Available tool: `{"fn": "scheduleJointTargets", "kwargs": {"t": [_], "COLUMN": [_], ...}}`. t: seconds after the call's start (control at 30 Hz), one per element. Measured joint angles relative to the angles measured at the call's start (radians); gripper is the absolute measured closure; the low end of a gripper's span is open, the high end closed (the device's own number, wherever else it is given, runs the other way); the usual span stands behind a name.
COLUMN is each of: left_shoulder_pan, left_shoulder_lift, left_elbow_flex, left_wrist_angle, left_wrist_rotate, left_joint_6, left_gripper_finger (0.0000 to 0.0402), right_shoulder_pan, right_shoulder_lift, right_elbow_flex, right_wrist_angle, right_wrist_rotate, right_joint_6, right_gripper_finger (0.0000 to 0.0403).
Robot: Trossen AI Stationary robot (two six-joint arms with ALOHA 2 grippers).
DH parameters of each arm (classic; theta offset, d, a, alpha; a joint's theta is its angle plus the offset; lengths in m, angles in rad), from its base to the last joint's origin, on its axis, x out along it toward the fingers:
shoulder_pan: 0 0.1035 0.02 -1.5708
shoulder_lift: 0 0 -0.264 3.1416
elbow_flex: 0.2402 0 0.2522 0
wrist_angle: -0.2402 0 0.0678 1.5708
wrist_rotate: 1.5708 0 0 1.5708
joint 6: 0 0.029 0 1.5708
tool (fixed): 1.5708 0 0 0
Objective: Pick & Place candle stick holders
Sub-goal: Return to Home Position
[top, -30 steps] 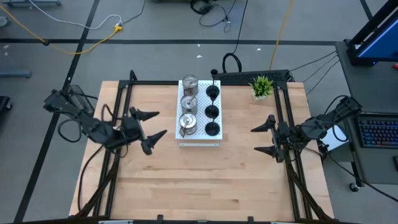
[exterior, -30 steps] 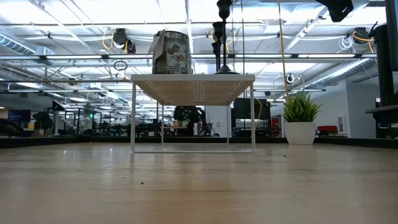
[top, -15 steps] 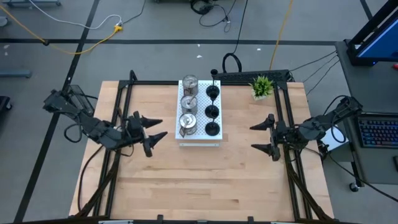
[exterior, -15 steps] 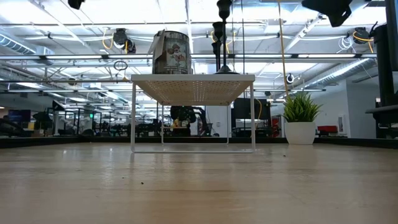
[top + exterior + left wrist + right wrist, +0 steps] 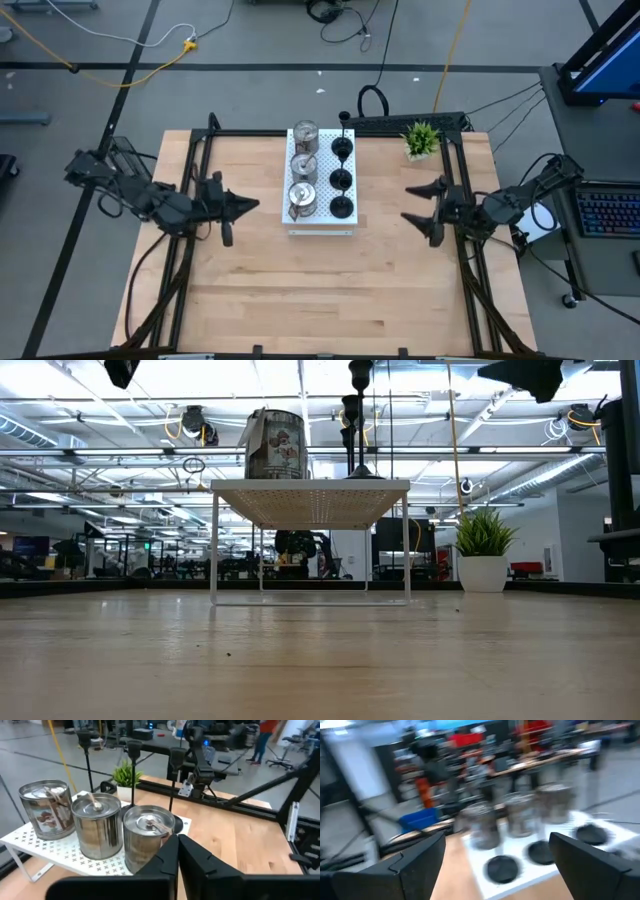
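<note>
From above, the left claw (image 5: 245,205) hangs beside the white shelf (image 5: 322,228), pinched together and empty. The right claw (image 5: 420,203) hangs on the shelf's other side, spread wide and empty. On the shelf, three silver tins (image 5: 303,166) stand in a row next to three black candle stick holders (image 5: 341,180). A potted plant (image 5: 421,138) sits at the back of the wooden surface (image 5: 320,290).

At table height, the shelf stands on thin legs before a large lit hall.

The left wrist view shows closed fingers pointing at the nearest tin.

The right wrist view shows wide-set fingers framing the shelf.
</note>
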Motion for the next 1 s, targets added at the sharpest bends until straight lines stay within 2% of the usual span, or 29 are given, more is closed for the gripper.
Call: {"fn": "scheduleJointTargets", "kwargs": {"t": [0.1,0.2,0.3,0.4,0.57,0.87,1.0], "left_shoulder_pan": [0.013,0.015,0.014,0.014,0.014,0.014,0.014], "left_shoulder_lift": [-0.05,-0.112,-0.182,-0.253,-0.365,-0.53,-0.578], "left_elbow_flex": [-0.04,-0.116,-0.217,-0.312,-0.426,-0.554,-0.589], "left_wrist_angle": [0.007,0.043,0.12,0.19,0.189,0.192,0.188], "left_wrist_rotate": [0.029,0.045,0.046,0.055,0.07,0.064,0.06], "left_joint_6": [0.021,-0.002,-0.026,-0.03,-0.049,-0.05,-0.05], "left_gripper_finger": [0.0382,0.0386,0.0397,0.0391,0.0391,0.0388,0.0398], "right_shoulder_pan": [0.0,0.0,0.004,0.014,0.024,0.024,0.024], "right_shoulder_lift": [-0.016,-0.05,-0.088,-0.122,-0.162,-0.205,-0.238], "right_elbow_flex": [0.0,0.0,0.0,0.0,0.0,0.0,0.0], "right_wrist_angle": [-0.003,-0.001,-0.003,-0.024,-0.115,-0.204,-0.287], "right_wrist_rotate": [0.113,0.141,0.112,0.076,0.077,0.076,0.072], "right_joint_6": [-0.026,-0.065,-0.075,-0.075,-0.075,-0.068,-0.068], "right_gripper_finger": [0.0064,0.0073,0.0081,0.0084,0.0085,0.0087,0.0123]}}
